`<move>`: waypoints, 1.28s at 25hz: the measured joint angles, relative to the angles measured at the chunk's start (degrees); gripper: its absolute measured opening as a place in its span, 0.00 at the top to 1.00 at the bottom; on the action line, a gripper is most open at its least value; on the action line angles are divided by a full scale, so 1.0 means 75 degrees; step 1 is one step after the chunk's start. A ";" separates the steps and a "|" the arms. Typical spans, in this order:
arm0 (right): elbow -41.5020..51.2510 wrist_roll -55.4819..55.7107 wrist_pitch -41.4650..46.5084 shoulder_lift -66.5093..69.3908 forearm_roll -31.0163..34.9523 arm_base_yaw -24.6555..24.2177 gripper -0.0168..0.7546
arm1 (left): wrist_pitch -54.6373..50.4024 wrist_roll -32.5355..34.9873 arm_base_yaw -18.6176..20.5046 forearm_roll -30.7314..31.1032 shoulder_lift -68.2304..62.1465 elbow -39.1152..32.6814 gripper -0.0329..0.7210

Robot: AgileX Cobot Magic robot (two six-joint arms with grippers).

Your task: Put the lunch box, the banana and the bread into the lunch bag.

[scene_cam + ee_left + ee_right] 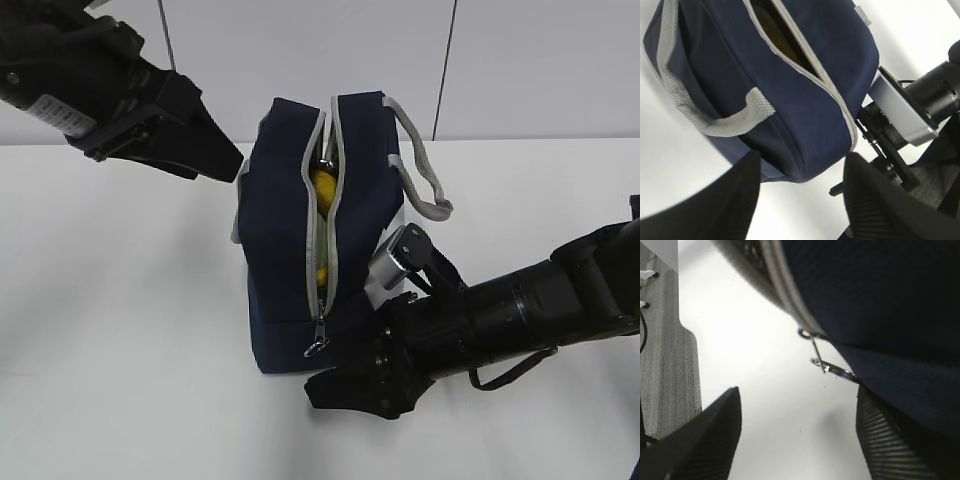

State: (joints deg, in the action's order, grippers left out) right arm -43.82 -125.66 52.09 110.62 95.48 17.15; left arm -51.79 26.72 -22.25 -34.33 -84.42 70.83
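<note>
My left gripper (232, 166) hangs with jaws apart and empty; the lunch bag (290, 250) stands just beyond its tips, touching neither, grey handle (720, 117) facing them. Inside the bag's parted zipper (322, 225) I see yellow, likely the banana (321, 190); the lunch box and bread I cannot see. My right gripper (345, 385) sits low at the bag's base, jaws wide apart and empty, the metal ring pull (832, 370) between and just ahead of them. Risk, as I judge it: closing off-line pinches fabric instead of the ring, or a pull drags the unbraced bag over.
</note>
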 joint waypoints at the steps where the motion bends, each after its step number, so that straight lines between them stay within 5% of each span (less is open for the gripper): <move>1: 0.0000 0.0000 0.0000 0.0000 0.0034 0.0000 0.29 | 0.0000 0.0000 0.0000 0.0000 0.0000 0.0000 0.45; 17: 0.0000 -0.0331 -0.0012 0.0000 0.0969 0.0000 0.30 | 0.0000 0.0000 0.0000 0.0000 0.0000 0.0000 0.45; 32: 0.0000 -0.0989 -0.0642 0.0000 0.1043 0.0000 0.67 | -0.0002 0.0000 0.0000 0.0000 0.0000 0.0000 0.45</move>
State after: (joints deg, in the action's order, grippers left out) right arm -43.82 -133.08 47.28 110.62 103.30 17.15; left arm -51.81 26.72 -22.25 -34.33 -84.42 70.83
